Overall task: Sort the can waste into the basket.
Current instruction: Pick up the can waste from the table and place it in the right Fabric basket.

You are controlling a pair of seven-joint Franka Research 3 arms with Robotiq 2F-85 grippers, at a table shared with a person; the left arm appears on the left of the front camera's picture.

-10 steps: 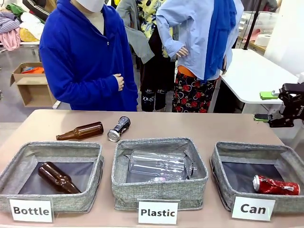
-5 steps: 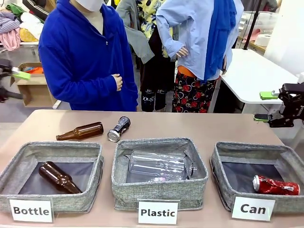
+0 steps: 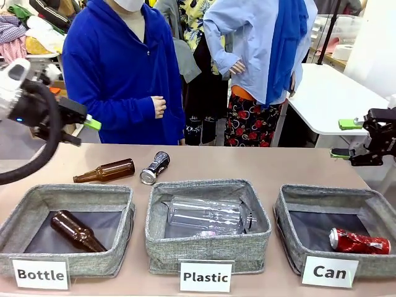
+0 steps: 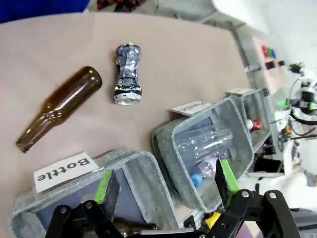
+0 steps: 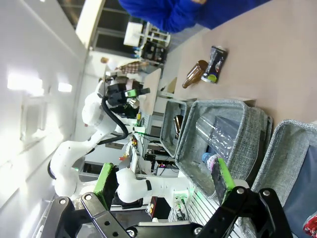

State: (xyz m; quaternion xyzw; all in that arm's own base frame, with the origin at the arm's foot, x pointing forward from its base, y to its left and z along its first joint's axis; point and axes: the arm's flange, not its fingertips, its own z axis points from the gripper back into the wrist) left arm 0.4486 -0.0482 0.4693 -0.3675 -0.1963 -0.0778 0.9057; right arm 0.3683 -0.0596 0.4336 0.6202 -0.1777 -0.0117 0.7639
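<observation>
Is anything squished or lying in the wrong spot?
Yes. The red can in the Can basket is crushed. A black can, pinched in the middle, lies on its side on the table beside a brown bottle, neither in a basket.

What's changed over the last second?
The left gripper has swung in from the left edge towards the table, open and empty. The right gripper stayed open at the right edge. The black silver-ended drink can lies unmoved on the table, the crushed red can in the grey woven basket labelled "Can".
</observation>
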